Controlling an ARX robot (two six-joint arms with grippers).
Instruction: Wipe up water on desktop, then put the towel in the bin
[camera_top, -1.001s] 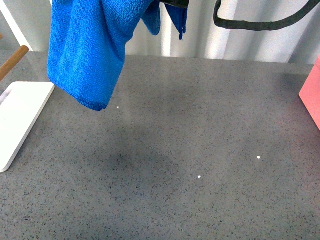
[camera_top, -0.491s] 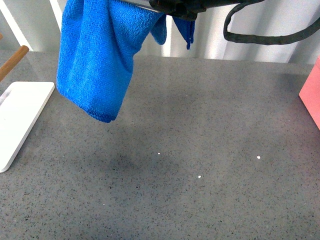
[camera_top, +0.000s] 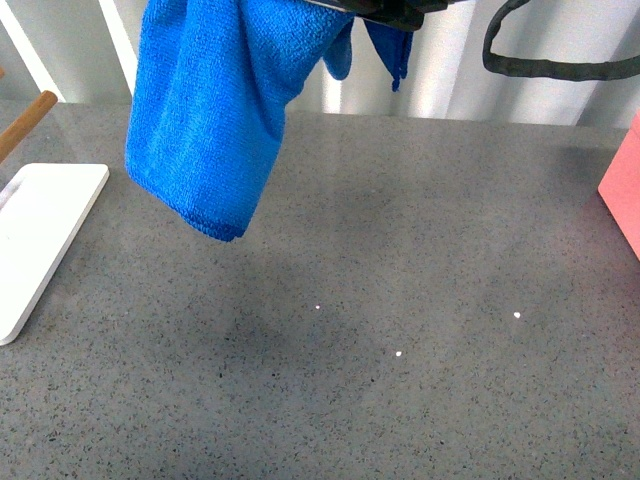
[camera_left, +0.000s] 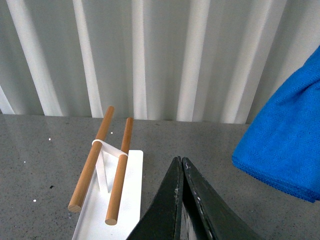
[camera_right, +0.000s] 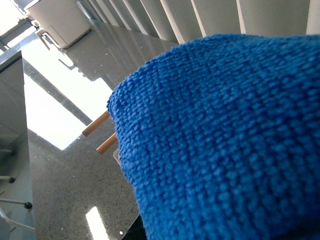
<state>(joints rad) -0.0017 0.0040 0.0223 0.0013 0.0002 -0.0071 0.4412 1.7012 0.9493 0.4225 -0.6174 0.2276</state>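
The blue towel (camera_top: 210, 110) hangs in folds above the back left of the grey speckled desktop (camera_top: 430, 250), its lowest edge clear of the surface. My right gripper (camera_top: 385, 10) is shut on the towel at the top edge of the front view. In the right wrist view the towel (camera_right: 225, 140) covers the middle and right and hides the jaws. My left gripper (camera_left: 181, 162) is shut and empty over the desktop (camera_left: 225, 145), with the towel (camera_left: 285, 150) hanging off to one side. Tiny bright specks (camera_top: 398, 353) dot the desktop. I see no bin that I can name.
A white tray (camera_top: 40, 230) lies at the left edge, carrying a rack with two wooden rods (camera_left: 107, 165). A pink-red object (camera_top: 622, 190) pokes in at the right edge. A black cable (camera_top: 560, 65) loops at the top right. Behind the desktop stands a white ribbed wall (camera_left: 165, 55).
The towel and my right gripper have shifted to the right over the last second. A small bright speck has appeared on the desktop below the towel.
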